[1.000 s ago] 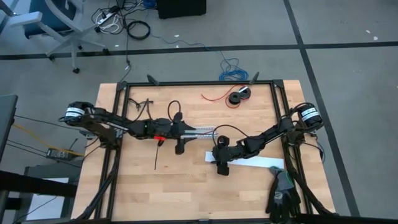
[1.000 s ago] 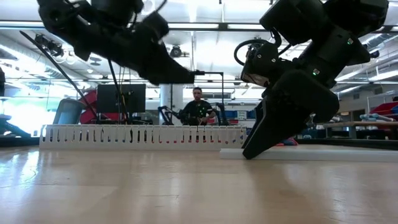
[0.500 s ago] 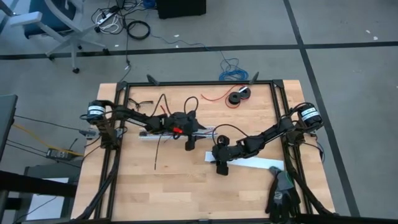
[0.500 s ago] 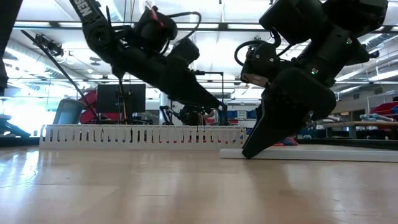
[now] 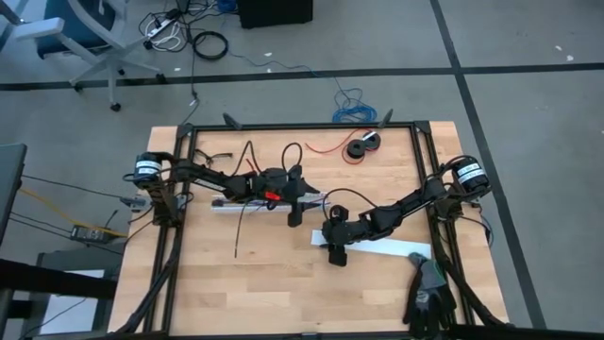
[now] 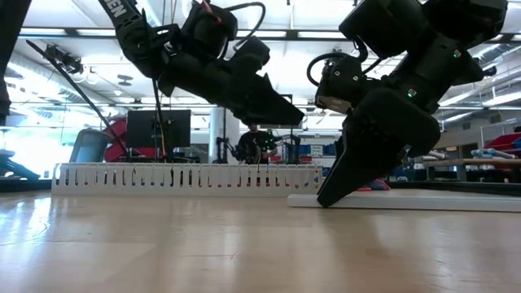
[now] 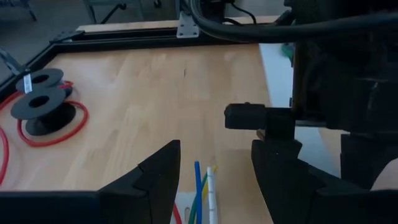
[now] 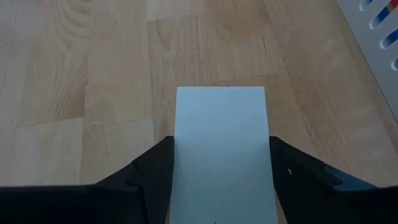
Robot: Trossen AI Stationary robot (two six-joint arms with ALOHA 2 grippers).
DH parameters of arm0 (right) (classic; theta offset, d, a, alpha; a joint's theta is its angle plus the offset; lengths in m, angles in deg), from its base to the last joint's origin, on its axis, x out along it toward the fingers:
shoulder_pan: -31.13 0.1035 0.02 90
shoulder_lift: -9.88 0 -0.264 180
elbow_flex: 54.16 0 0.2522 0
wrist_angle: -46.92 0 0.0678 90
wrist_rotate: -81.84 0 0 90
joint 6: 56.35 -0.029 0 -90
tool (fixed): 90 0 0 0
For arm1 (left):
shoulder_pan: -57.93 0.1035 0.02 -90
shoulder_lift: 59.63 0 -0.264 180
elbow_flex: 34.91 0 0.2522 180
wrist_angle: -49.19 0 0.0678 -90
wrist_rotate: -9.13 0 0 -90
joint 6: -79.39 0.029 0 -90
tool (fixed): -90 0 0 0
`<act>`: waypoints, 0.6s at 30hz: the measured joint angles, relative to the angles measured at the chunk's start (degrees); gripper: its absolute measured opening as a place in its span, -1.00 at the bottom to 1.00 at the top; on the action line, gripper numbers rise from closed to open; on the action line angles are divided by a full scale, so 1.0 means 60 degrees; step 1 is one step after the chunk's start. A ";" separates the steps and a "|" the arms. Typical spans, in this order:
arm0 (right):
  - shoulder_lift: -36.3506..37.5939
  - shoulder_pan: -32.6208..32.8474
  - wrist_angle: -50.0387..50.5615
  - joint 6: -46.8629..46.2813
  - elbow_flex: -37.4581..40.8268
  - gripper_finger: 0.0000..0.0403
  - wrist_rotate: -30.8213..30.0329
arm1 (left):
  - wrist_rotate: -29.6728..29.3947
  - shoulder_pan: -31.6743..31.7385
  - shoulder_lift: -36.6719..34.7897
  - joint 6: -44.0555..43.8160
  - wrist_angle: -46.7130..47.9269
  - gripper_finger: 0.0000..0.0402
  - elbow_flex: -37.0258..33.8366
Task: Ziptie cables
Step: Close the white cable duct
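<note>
Over the slotted white channel (image 6: 187, 177) my left gripper (image 7: 214, 180) hangs open above the cables (image 7: 202, 193) lying in it; my right gripper (image 8: 221, 171) clasps a white strip (image 8: 221, 137)

Blk spools (image 5: 361, 146) w/ red wire (image 5: 323, 148) at table's far edge

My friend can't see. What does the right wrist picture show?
Two dark fingers of the right gripper stand on either side of a flat white strip lying on the wooden table. A slotted white cable tray shows in one corner.
</note>
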 joint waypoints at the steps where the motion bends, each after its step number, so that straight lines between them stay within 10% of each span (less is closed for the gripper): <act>1: 0.0000 0.0000 0.0000 0.0000 0.0000 0.12 0.0000 | 0.0000 0.0000 0.0000 -0.0090 0.0007 0.04 0.0000; 18: 0.0004 0.0000 0.0004 -0.0015 0.0000 0.12 0.0076 | 0.0117 -0.0084 0.0000 -0.0166 0.0954 0.07 0.0000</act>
